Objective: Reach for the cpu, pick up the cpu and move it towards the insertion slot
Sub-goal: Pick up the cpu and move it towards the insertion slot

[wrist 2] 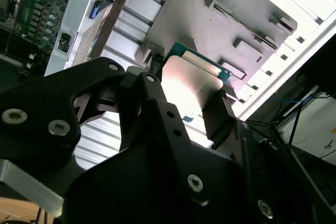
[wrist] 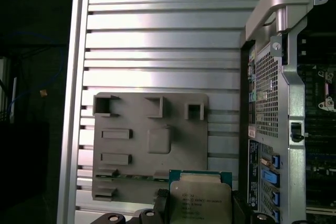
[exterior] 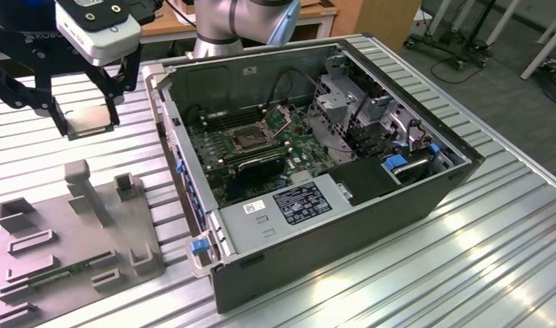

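We see the gripper pinching the cpu by opposite edges, and we judge it light, stiff, slick and easily damaged

Around my gripper: my gripper, clamped on the cpu, hangs in open air over the table at the exterior view's left edge; nothing crowds its sides.
Below me: the grey tray lies flat, its upright posts well under my fingers.
Toward the case: the case wall rises between me and the insertion slot.
Over the slot: open from above; cables arch near it, and the drive cage stands at the exterior view's right.
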Controlling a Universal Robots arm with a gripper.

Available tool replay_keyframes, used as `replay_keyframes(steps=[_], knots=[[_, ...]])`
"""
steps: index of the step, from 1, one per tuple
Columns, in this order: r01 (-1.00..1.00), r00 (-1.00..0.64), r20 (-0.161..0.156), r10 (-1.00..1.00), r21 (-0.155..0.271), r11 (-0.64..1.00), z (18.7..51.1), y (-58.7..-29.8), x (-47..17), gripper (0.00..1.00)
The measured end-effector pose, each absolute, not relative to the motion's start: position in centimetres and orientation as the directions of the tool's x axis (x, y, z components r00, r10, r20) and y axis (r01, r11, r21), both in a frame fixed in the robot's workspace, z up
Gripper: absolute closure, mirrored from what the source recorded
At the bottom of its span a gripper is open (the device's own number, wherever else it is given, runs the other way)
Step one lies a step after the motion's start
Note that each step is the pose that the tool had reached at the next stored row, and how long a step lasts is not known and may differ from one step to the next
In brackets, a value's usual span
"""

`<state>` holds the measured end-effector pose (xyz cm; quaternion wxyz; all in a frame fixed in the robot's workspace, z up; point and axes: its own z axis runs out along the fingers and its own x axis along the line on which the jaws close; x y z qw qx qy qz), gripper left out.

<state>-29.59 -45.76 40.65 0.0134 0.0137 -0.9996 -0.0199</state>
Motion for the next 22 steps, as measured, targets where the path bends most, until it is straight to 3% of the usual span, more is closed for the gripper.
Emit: replay_keyframes(steps=[22], knots=[[-0.027, -0.999, 0.026, -0.028, 0.040, 0.999, 40.6, -45.8, -28.2, 0.45]])
